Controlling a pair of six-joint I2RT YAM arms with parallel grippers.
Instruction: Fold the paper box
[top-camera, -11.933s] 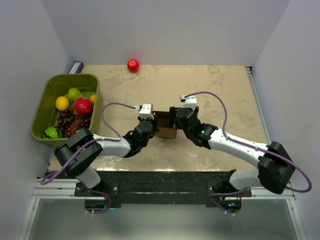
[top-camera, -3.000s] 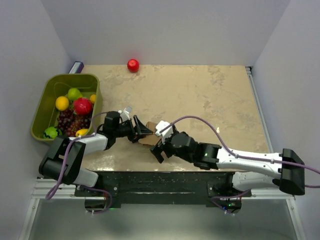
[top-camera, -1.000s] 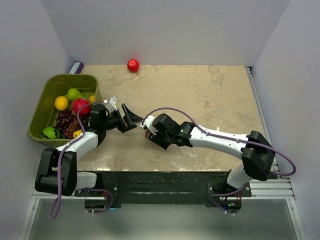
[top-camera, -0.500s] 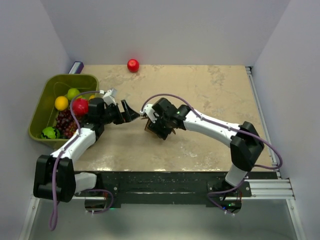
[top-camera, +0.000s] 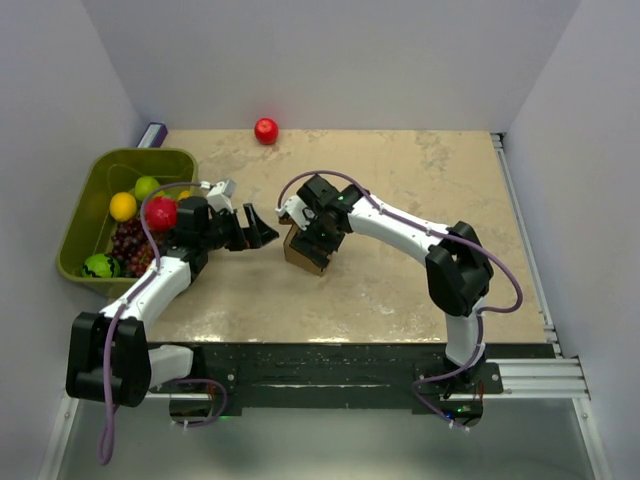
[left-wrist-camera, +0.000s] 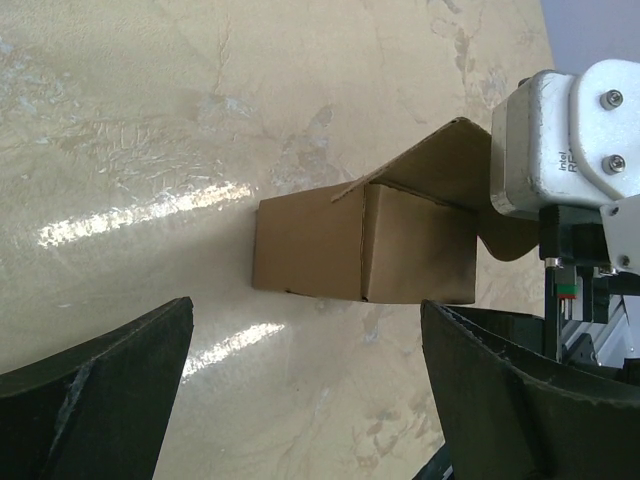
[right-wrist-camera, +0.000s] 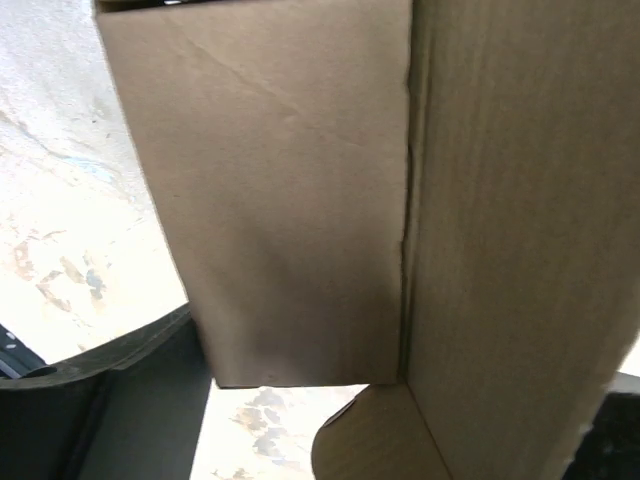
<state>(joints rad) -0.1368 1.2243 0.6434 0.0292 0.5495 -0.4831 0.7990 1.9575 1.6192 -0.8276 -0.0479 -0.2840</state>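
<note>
The paper box (top-camera: 303, 253) is a small brown cardboard box standing on the table at centre left. One flap (left-wrist-camera: 440, 170) is raised on its back side. In the left wrist view the box (left-wrist-camera: 360, 250) lies ahead of my left gripper (left-wrist-camera: 310, 400), which is open, empty and apart from it. My right gripper (top-camera: 320, 228) reaches down over the box's far end. The box's walls (right-wrist-camera: 300, 190) fill the right wrist view and sit between the spread jaws of my right gripper (right-wrist-camera: 380, 385). Table shows between the left finger (right-wrist-camera: 110, 410) and the cardboard, so the gripper is open.
A green bin (top-camera: 112, 160) with several fruits stands at the left edge, right behind my left arm. A red ball (top-camera: 266, 130) lies by the back wall. A small purple and white object (top-camera: 152, 134) sits at the back left corner.
My right arm has swung round toward the far side of the box, and its jaws are open. The box has shifted slightly away from the near edge. My left gripper has opened beside it.
</note>
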